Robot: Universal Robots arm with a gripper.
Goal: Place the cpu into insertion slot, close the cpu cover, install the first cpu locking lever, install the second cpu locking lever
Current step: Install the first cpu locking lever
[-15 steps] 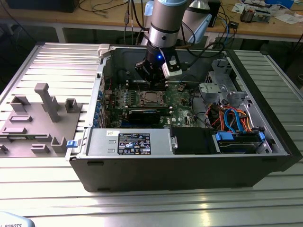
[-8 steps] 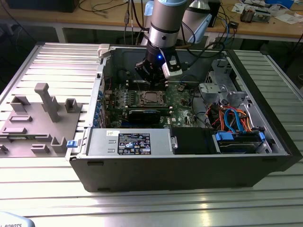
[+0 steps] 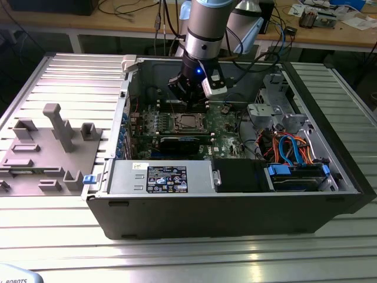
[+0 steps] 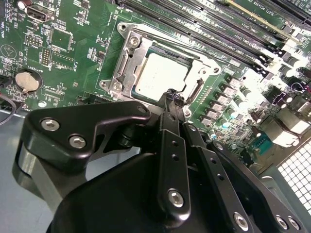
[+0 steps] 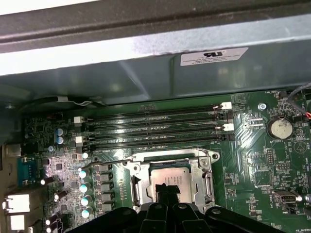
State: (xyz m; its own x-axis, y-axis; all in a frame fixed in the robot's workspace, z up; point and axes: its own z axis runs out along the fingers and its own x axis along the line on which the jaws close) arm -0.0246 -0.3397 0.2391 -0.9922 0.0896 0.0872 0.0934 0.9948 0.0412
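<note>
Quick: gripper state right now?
Gripper: shut, fingertips together, nothing held, at the edge of the small silver-grey square cpu.

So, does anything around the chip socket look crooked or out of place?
The chip lies flat and square, with the metal frame down around it. One thing stands out: in the first wrist view a thin wire lever juts sideways from the frame's corner, not tucked along its edge.

You see a green motherboard, a dull silver-grey cpu (the cpu cover gleams brighter silver), a black gripper, and blue and orange cables.
</note>
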